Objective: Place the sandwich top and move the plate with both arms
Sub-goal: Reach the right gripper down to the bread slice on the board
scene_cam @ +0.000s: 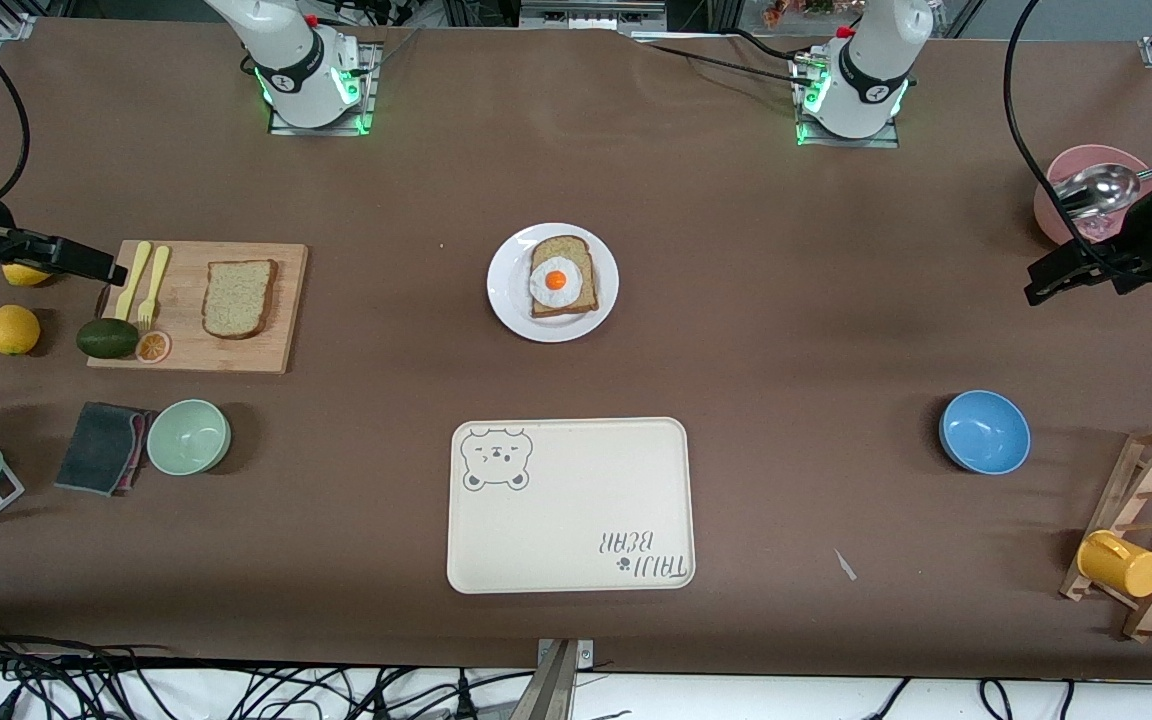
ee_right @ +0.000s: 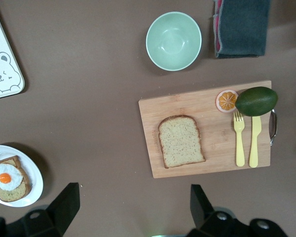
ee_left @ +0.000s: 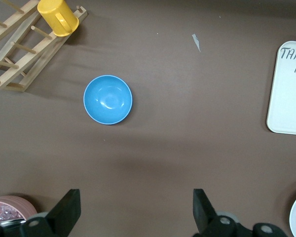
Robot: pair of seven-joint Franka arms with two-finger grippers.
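Round white plate [scene_cam: 509,300], centre of the front view, held an egg-topped bread slice [scene_cam: 562,277]. Plain speckled tan bread slice [scene_cam: 239,297] lay on the wooden cutting board [scene_cam: 281,345], middle left. Round blue bowl [scene_cam: 984,431] and mint-green bowl [scene_cam: 188,436] sat empty. Left gripper [ee_left: 134,210] and right gripper [ee_right: 133,207]: fingers apart, holding nothing.

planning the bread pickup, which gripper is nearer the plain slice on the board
Right. The right gripper hangs open at the cutting board's edge, near the sandwich top. The left gripper waits open at the opposite end of the table.
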